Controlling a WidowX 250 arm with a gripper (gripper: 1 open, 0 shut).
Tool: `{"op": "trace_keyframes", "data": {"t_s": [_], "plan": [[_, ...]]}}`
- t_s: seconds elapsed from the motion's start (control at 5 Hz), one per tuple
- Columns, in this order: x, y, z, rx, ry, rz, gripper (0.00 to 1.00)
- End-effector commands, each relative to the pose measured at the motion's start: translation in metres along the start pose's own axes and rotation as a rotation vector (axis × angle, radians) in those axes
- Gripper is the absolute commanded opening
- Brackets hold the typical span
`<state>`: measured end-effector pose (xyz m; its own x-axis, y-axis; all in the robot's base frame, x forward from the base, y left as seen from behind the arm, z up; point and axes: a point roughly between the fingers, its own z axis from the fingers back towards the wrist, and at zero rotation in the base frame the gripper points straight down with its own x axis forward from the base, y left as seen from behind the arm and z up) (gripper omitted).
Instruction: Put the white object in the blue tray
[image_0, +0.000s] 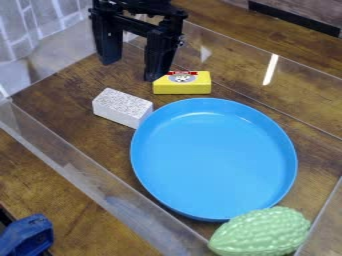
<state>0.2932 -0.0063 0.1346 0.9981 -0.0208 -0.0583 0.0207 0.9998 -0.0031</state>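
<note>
The white object (122, 106), a small speckled block, lies on the wooden table just left of the blue tray (214, 157), almost touching its rim. The big round tray has nothing in it. My gripper (132, 52) hangs at the back of the scene, pointing down, above and behind the white block and well apart from it. Its two dark fingers stand wide apart and open, with nothing between them.
A yellow box with a red label (181, 83) lies just right of the gripper, behind the tray. A green bumpy fruit-like object (258, 232) sits at the tray's front right rim. Clear plastic walls (54, 150) fence the work area; a blue item (23, 236) lies outside, front left.
</note>
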Motion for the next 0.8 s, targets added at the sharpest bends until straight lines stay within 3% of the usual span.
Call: {"op": "trace_keyframes", "data": {"t_s": [0.0,0.4,0.6], "plan": [[0.0,0.0,-0.007,0.005,0.013,-0.082,1.0],[0.001,0.001,-0.02,0.018,0.028,-0.293,1.0],[0.0,0.004,-0.025,0.028,0.025,-0.445,1.0]]}}
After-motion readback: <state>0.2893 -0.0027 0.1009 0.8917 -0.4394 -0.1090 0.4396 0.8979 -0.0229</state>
